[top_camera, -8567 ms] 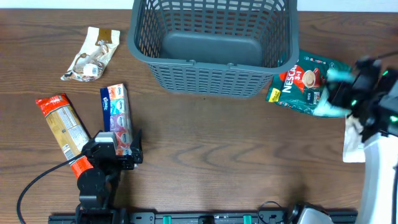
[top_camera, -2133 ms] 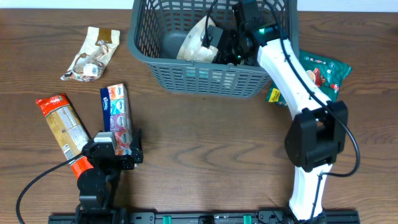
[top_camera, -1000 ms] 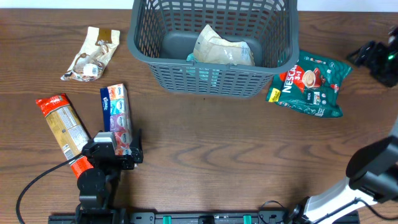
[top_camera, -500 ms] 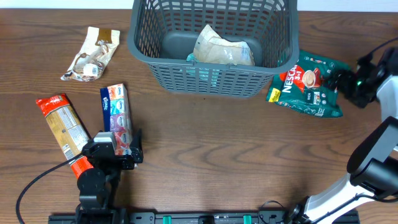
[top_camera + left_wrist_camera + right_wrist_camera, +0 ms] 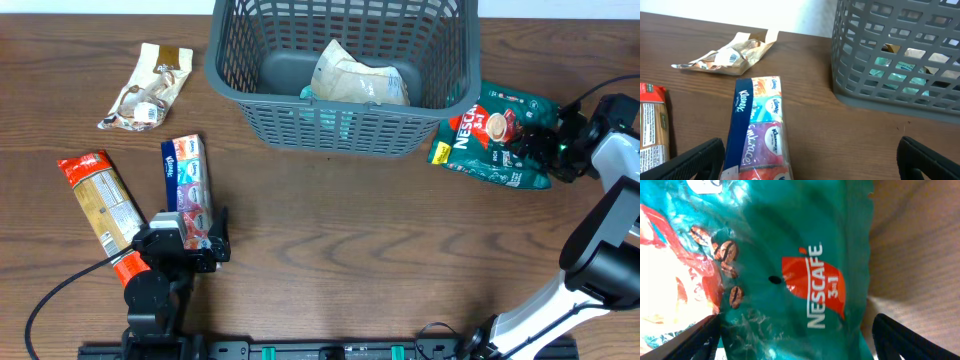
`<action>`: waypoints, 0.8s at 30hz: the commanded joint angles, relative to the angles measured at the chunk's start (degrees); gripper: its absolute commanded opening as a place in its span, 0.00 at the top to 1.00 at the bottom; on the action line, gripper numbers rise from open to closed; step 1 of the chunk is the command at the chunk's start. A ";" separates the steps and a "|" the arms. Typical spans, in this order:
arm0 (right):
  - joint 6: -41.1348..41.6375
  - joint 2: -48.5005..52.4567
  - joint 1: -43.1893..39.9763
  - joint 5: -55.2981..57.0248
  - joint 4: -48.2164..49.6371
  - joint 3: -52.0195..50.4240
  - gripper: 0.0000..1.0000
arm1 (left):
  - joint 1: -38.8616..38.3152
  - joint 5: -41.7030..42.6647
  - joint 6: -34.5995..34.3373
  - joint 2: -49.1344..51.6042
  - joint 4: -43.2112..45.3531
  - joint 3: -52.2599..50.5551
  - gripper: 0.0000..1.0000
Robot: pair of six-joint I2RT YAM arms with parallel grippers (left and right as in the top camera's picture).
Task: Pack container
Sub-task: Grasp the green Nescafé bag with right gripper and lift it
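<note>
The basket point(image 5: 340, 128) is set at the far edge of the desk point(image 5: 350, 230), with a pale packet point(image 5: 355, 75) inside. The right tool point(image 5: 795, 330) is held apart over the Nescafé pack point(image 5: 490, 135), just beside the basket. The left tool point(image 5: 810, 157) is spread apart at the Kleenex pack point(image 5: 187, 185).

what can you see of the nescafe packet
The Nescafe packet is a glossy teal foil pouch with a red Nescafe 3in1 logo and printed coffee beans. It lies flat and crinkled on the table, outside the container, close by its right front corner. The right gripper hangs open over its outer end.
</note>
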 commanded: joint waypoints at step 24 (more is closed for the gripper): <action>-3.80 12.33 0.42 -2.93 5.92 -0.81 0.99 | -0.26 -0.02 -0.72 0.07 -1.46 -0.87 0.01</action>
